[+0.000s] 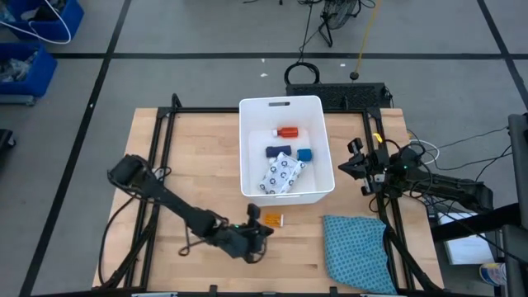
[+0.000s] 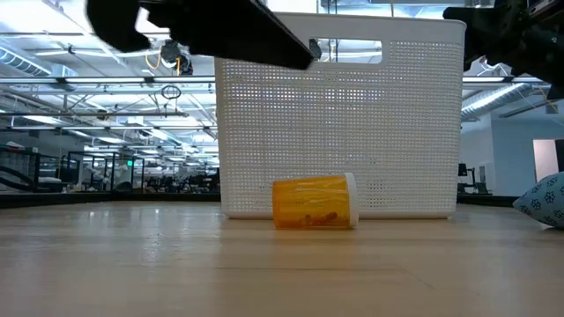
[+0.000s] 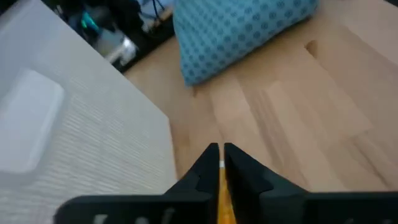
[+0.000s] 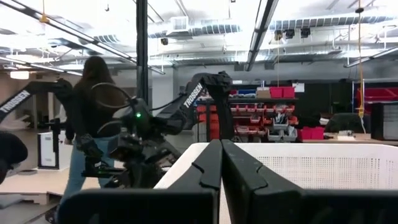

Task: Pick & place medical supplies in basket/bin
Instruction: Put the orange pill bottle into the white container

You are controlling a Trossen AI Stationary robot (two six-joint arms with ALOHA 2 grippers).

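The white bin [image 1: 328, 188] stands at the table's middle. In it lie an orange pill bottle [image 1: 286, 132], a dark blue bar [image 1: 276, 151], a small blue cube [image 1: 304, 154] and a white dark-patterned packet [image 1: 280, 175]. Another orange pill bottle [image 2: 315, 202] lies on its side on the table in front of the bin's near wall, and shows in the high view as well [image 1: 273, 219]. My left gripper [image 3: 219, 150] hovers shut just above this bottle, pointing toward the table's right edge. My right gripper [image 4: 221, 148] is shut and waits raised at the bin's right side.
A teal patterned cloth [image 1: 356, 252] lies at the table's near right corner. Bare wood spreads between the bottle and the cloth [image 3: 292, 118]. A person stands in the room beyond the table [image 4: 93, 124].
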